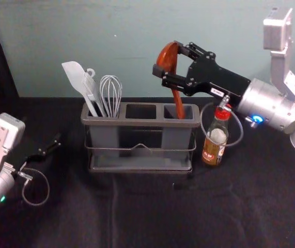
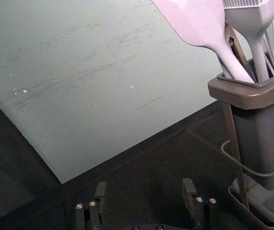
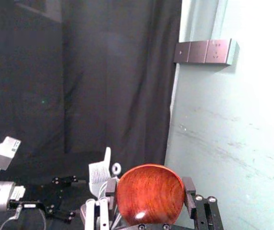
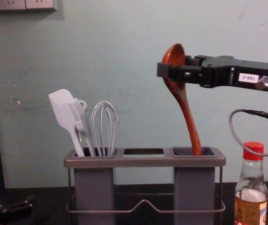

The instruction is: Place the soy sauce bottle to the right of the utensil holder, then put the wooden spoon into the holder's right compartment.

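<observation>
My right gripper [image 1: 169, 65] is above the right end of the utensil holder [image 1: 140, 122], shut on the bowl of the wooden spoon [image 1: 168, 58]. In the chest view the spoon [image 4: 187, 108] tilts, its handle tip just within the mouth of the right compartment; the right gripper [image 4: 171, 70] grips it high up. The right wrist view has the spoon bowl [image 3: 150, 194] between the tips of the right gripper [image 3: 149, 196]. The soy sauce bottle [image 1: 216, 137] stands upright, right of the holder. My left gripper [image 1: 57, 143] is idle at the left; in its wrist view the left gripper [image 2: 144, 191] is open.
A white spatula [image 4: 62, 112], a brush [image 4: 79, 123] and a whisk [image 4: 105, 126] stand in the holder's left compartment. A pale wall rises behind the black-covered table [image 1: 137, 212]. The right gripper's cable loop hangs around the bottle's upper part in the head view.
</observation>
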You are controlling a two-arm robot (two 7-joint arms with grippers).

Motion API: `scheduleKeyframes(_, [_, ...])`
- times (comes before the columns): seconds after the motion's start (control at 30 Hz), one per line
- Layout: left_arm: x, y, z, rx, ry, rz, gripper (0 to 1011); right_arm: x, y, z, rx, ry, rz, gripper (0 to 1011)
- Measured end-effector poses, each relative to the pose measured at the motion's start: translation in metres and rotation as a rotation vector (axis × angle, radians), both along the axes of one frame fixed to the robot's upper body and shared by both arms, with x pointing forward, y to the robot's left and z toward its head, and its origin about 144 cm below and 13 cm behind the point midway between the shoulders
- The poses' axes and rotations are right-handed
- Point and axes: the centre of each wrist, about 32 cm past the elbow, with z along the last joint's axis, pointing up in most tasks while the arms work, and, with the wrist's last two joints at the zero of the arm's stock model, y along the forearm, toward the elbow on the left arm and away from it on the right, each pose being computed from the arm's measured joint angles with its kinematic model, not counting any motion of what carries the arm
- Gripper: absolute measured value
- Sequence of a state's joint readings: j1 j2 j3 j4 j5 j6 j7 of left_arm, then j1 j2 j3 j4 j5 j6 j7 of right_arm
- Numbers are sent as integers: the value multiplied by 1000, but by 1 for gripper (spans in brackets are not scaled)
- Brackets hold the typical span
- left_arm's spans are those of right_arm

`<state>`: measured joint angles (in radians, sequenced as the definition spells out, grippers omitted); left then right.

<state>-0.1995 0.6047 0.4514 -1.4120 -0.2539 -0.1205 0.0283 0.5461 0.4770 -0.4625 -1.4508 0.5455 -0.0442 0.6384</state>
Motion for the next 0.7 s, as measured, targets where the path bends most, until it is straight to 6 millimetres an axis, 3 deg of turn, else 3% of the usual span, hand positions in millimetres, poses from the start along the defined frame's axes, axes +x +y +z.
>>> scheduleKeyframes(0.4, [0,0,0,0,0,0,1011,-21,-29,-3,-8,26,-33,837])
scheduleKeyframes(0.7, [0,0,0,0,0,0,1011,-26,-35,-8,-16,48,-38,838])
